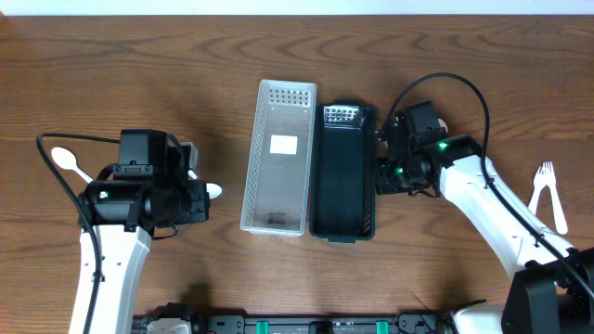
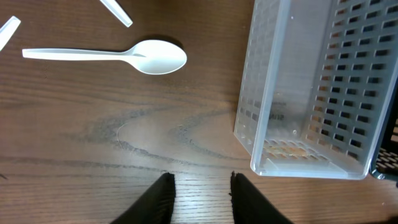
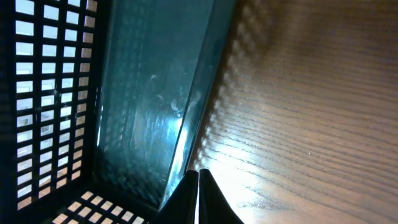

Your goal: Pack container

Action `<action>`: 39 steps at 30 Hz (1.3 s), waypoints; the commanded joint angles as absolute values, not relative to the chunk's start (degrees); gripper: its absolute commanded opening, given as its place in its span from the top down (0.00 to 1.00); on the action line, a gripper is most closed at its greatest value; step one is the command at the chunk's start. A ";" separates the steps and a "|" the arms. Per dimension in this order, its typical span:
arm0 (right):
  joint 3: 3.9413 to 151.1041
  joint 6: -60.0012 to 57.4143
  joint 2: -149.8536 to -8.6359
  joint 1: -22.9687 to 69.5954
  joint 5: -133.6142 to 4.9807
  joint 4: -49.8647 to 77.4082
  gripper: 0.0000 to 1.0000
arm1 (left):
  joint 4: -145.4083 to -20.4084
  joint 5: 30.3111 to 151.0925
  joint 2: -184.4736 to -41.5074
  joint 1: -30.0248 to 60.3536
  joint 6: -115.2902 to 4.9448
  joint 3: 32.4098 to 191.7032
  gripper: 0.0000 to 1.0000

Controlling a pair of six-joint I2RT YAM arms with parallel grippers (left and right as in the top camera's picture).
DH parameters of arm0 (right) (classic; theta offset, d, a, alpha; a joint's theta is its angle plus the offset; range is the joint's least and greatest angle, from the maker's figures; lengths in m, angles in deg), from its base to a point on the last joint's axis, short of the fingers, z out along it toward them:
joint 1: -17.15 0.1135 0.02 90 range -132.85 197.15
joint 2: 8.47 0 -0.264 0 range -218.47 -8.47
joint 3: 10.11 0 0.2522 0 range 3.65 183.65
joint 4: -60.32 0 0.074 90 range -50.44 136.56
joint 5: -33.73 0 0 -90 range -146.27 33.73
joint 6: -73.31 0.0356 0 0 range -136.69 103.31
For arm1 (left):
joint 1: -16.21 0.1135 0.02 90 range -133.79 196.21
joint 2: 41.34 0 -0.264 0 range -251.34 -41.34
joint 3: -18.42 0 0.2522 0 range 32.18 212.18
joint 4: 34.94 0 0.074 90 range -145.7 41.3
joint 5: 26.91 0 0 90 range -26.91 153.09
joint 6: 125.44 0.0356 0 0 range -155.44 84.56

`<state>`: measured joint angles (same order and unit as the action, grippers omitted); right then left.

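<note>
A clear perforated container [image 1: 278, 158] lies lengthwise at the table's middle, with a black perforated container [image 1: 343, 176] touching its right side. A white plastic spoon [image 2: 124, 57] lies left of the clear container [image 2: 311, 93], its bowl [image 1: 213, 190] showing beside my left arm. My left gripper [image 2: 201, 180] hovers over bare wood short of that spoon, open, with nothing between its fingers. My right gripper [image 3: 198, 177] is shut and empty, its tips in the air just right of the black container.
A second white spoon [image 1: 70, 162] lies at the far left, partly under the left arm's cable. A white fork [image 1: 548, 190] rests at the far right. Two more white handle ends [image 2: 115, 12] poke in beyond the spoon.
</note>
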<state>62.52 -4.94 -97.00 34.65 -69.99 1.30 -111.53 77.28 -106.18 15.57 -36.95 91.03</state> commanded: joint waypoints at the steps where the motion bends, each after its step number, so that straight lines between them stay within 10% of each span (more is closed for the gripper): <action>1: 62.82 -4.29 -97.31 34.93 -68.07 2.02 0.94 | -111.73 77.22 -106.34 15.44 -36.58 91.77 0.56; 9: 65.03 -4.62 -97.11 32.81 -58.99 0.34 0.79 | -111.66 77.22 -106.34 15.44 -36.61 91.77 0.28; 16: 75.72 -14.39 -96.70 29.25 -59.02 -5.67 0.10 | -111.44 77.24 -106.27 15.44 -36.58 91.77 0.09; 39: 99.15 -25.18 -116.96 10.98 -52.31 -9.41 0.01 | -108.89 77.22 -88.63 15.44 -36.56 91.77 0.02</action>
<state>96.99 -23.43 -112.94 11.02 -50.45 -9.17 -108.84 77.30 -90.45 15.55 -36.91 91.03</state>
